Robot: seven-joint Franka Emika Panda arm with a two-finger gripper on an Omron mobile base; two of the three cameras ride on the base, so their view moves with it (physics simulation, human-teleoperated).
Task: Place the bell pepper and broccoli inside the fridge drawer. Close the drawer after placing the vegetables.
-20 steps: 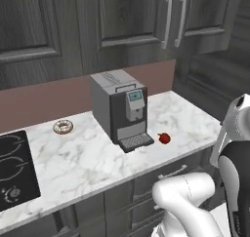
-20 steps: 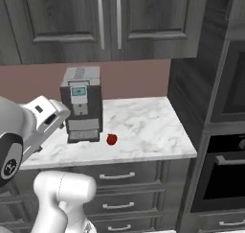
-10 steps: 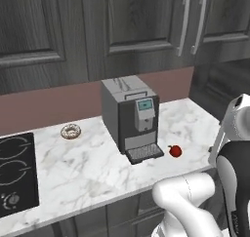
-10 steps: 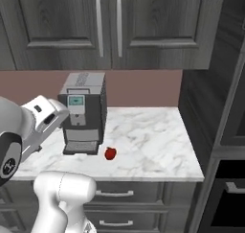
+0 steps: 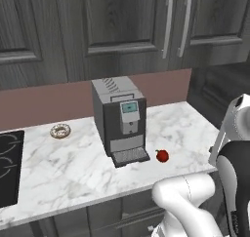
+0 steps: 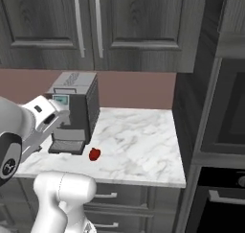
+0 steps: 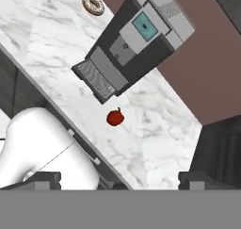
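A: Where is the bell pepper (image 7: 114, 117)?
B: Centre of the hand view, on the marble counter (image 7: 42, 30), just beside the coffee machine (image 7: 134, 42) tray.
A: And the gripper (image 7: 120, 180)?
B: Spread wide at the bottom edge, holding nothing.

On the counter (image 5: 73, 177), the bell pepper (image 5: 162, 156) lies just right of the coffee machine (image 5: 118, 120), what looks like a doughnut (image 5: 60, 130) to its left.

We find no readable text, label, brand, number or sign. The small blue-lit screen (image 5: 129, 107) on the front of the grey box-shaped coffee machine (image 5: 118, 121) is too blurred for us to read.
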